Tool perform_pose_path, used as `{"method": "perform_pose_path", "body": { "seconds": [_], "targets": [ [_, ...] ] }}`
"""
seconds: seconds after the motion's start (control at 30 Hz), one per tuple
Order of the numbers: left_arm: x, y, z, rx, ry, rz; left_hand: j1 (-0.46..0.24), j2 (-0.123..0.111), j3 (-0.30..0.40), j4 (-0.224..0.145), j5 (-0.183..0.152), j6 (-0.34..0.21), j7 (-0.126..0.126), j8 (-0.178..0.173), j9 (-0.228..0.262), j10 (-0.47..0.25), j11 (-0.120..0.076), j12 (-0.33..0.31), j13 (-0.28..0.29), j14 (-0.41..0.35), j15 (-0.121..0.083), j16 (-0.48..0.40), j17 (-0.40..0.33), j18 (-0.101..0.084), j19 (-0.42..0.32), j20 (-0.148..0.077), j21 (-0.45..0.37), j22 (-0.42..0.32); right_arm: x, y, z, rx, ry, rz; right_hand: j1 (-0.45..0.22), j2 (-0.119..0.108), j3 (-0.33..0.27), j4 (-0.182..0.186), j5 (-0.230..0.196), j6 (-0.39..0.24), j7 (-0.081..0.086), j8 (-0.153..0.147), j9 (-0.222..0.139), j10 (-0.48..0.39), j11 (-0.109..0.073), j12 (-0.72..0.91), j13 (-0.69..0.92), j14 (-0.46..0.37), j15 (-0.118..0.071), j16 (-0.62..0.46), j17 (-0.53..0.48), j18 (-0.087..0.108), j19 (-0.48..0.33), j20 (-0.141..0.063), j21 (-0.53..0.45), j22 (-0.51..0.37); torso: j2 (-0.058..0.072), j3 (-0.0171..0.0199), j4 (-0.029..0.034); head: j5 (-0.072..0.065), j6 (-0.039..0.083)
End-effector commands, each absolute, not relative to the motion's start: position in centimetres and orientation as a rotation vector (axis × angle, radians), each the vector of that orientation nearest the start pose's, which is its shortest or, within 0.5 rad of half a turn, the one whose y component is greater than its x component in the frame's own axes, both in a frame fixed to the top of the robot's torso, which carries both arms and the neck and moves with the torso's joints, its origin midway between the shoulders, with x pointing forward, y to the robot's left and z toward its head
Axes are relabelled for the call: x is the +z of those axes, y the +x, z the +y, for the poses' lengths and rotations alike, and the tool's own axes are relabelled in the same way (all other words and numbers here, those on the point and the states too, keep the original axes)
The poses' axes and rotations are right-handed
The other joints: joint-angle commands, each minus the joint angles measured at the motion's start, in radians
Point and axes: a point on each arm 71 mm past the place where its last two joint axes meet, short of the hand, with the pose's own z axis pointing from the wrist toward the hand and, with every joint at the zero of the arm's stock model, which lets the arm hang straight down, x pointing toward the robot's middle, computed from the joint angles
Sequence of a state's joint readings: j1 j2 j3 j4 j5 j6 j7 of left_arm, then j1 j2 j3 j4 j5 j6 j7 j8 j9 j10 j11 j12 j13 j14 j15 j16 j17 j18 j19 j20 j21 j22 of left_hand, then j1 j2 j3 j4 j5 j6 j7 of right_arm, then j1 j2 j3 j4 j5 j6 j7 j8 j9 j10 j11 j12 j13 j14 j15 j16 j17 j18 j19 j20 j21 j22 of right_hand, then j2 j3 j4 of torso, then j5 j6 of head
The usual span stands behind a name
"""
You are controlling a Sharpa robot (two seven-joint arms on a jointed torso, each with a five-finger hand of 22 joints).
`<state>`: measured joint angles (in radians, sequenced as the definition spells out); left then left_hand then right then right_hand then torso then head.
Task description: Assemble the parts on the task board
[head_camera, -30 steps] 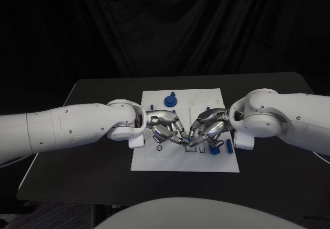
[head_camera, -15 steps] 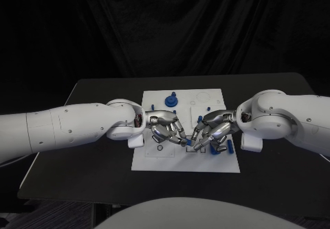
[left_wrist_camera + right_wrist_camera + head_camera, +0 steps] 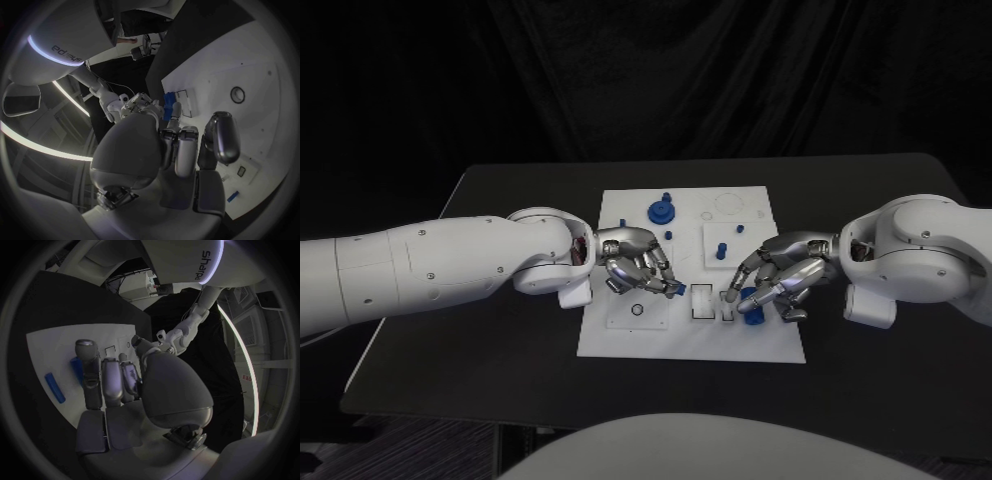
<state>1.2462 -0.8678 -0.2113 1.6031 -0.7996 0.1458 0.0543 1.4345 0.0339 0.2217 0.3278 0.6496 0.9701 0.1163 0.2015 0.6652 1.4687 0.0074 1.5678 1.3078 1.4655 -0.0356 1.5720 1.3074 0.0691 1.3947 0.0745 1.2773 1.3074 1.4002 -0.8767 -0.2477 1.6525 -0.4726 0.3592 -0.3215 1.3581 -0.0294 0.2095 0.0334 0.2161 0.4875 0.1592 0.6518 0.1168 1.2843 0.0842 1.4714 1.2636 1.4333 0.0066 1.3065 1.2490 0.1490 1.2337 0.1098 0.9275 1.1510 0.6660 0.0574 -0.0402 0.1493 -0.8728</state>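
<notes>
A white task board (image 3: 625, 340) lies mid-table; a blue gear-like part (image 3: 658, 211) and a small peg (image 3: 721, 249) already stand in it, while loose blue parts (image 3: 750, 318) remain unplaced near the right hand (image 3: 783, 277); assembly looks partly done. The left hand (image 3: 635, 266) grips a small blue part; the right hand grips nothing.

Robot lab: black-draped backdrop (image 3: 646, 70), black table (image 3: 488, 360), white task board (image 3: 689, 345).

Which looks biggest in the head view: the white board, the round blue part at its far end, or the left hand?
1. White board, clearly largest.
2. Left hand.
3. Round blue part, smallest.
The hand sits above the board, nearer the camera, so it may look a bit bigger.
</notes>
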Motion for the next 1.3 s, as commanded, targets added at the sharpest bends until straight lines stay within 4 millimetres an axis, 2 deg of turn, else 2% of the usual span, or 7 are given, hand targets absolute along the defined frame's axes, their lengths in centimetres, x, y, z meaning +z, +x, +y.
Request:
{"method": "perform_pose_path", "body": {
  "seconds": [0.03,0.27,0.43,0.83,0.93,1.2,1.3],
  "targets": [
    [-23.7,43.3,18.8,-1.063,-0.218,2.307,-0.025,0.000,0.058,-0.044,-0.007,0.052,-0.043,0.009,0.003,0.102,-0.008,0.003,0.263,0.105,-0.014,-0.001,0.263,0.000,0.008,-0.010,0.009,0.173,-19.7,43.1,-18.4,1.067,0.359,2.594,-0.005,0.008,-0.008,0.002,0.007,-0.001,0.009,0.009,0.001,-0.009,0.000,-0.007,-0.004,-0.010,0.003,-0.007,-0.004,0.006,-0.009,0.004,-0.009,-0.003,0.000,0.0006,-0.0003,0.002,0.000],
    [-21.6,45.1,20.2,-0.824,-0.249,2.373,-0.038,-0.011,0.064,-0.047,-0.020,0.071,-0.053,0.017,0.012,0.102,-0.017,0.003,0.263,0.105,-0.024,-0.001,0.263,-0.002,0.020,-0.019,0.017,0.174,-19.0,43.3,-19.7,1.037,0.374,2.490,-0.013,0.015,-0.019,0.014,0.009,0.001,0.010,0.019,0.001,-0.012,0.002,-0.006,-0.008,-0.013,0.005,-0.009,-0.009,0.006,-0.010,0.006,-0.013,-0.005,-0.003,0.0014,-0.0004,0.003,0.000],
    [-20.0,46.3,20.5,-0.696,-0.260,2.387,-0.050,-0.015,0.067,-0.045,-0.044,0.075,-0.058,0.018,0.016,0.102,-0.022,0.003,0.263,0.105,-0.029,-0.001,0.263,0.000,0.021,-0.025,0.009,0.171,-18.7,43.6,-20.0,1.016,0.355,2.435,-0.016,0.022,-0.027,0.023,0.015,0.012,0.009,0.030,0.001,-0.007,0.001,-0.003,-0.005,-0.011,0.005,-0.004,-0.007,0.005,-0.005,0.007,-0.007,-0.001,-0.006,0.0062,-0.0045,-0.002,0.000],
    [-18.8,49.0,21.8,-0.471,-0.308,2.420,-0.045,-0.033,0.092,-0.058,-0.105,0.076,-0.060,0.018,0.028,0.102,-0.026,0.003,0.263,0.105,-0.034,-0.001,0.263,0.001,0.021,-0.031,-0.009,0.166,-18.9,44.0,-20.0,0.996,0.343,2.419,-0.017,0.040,-0.031,0.040,0.034,0.022,0.008,0.040,-0.002,-0.011,0.000,-0.004,-0.012,-0.012,0.003,-0.006,-0.013,0.006,-0.004,0.006,-0.010,-0.004,-0.022,0.0267,-0.0164,-0.003,0.000],
    [-18.9,49.5,22.2,-0.410,-0.327,2.434,-0.065,-0.027,0.101,-0.053,-0.162,0.080,-0.063,0.020,0.034,0.102,-0.029,0.003,0.263,0.105,-0.036,-0.001,0.263,0.000,0.026,-0.033,-0.005,0.168,-19.0,44.0,-20.2,0.992,0.345,2.422,-0.016,0.043,-0.031,0.043,0.037,0.025,0.007,0.042,-0.002,-0.013,-0.001,-0.004,-0.014,-0.013,0.003,-0.006,-0.015,0.006,-0.004,0.006,-0.011,-0.004,-0.021,0.0259,-0.0166,0.001,0.000],
    [-19.0,50.5,21.4,-0.349,-0.355,2.424,-0.069,-0.027,0.115,-0.063,-0.169,0.083,-0.067,0.023,0.038,0.102,-0.032,0.003,0.263,0.105,-0.039,-0.001,0.263,0.002,0.026,-0.035,-0.012,0.166,-19.3,44.1,-20.3,0.988,0.349,2.431,-0.014,0.048,-0.031,0.047,0.042,0.030,0.006,0.045,-0.003,-0.016,-0.001,-0.005,-0.018,-0.014,0.003,-0.008,-0.018,0.007,-0.006,0.006,-0.015,-0.007,-0.022,0.0309,-0.0210,0.017,0.000],
    [-19.1,50.6,20.9,-0.345,-0.354,2.420,-0.073,-0.028,0.126,-0.072,-0.168,0.081,-0.067,0.022,0.040,0.102,-0.033,0.003,0.263,0.105,-0.041,-0.001,0.263,0.003,0.025,-0.037,-0.018,0.164,-19.4,44.1,-20.4,0.988,0.349,2.434,-0.014,0.050,-0.031,0.049,0.043,0.032,0.006,0.046,-0.003,-0.018,-0.001,-0.006,-0.020,-0.015,0.003,-0.009,-0.019,0.008,-0.007,0.005,-0.017,-0.008,-0.021,0.0288,-0.0207,0.018,0.000]
  ]
}}
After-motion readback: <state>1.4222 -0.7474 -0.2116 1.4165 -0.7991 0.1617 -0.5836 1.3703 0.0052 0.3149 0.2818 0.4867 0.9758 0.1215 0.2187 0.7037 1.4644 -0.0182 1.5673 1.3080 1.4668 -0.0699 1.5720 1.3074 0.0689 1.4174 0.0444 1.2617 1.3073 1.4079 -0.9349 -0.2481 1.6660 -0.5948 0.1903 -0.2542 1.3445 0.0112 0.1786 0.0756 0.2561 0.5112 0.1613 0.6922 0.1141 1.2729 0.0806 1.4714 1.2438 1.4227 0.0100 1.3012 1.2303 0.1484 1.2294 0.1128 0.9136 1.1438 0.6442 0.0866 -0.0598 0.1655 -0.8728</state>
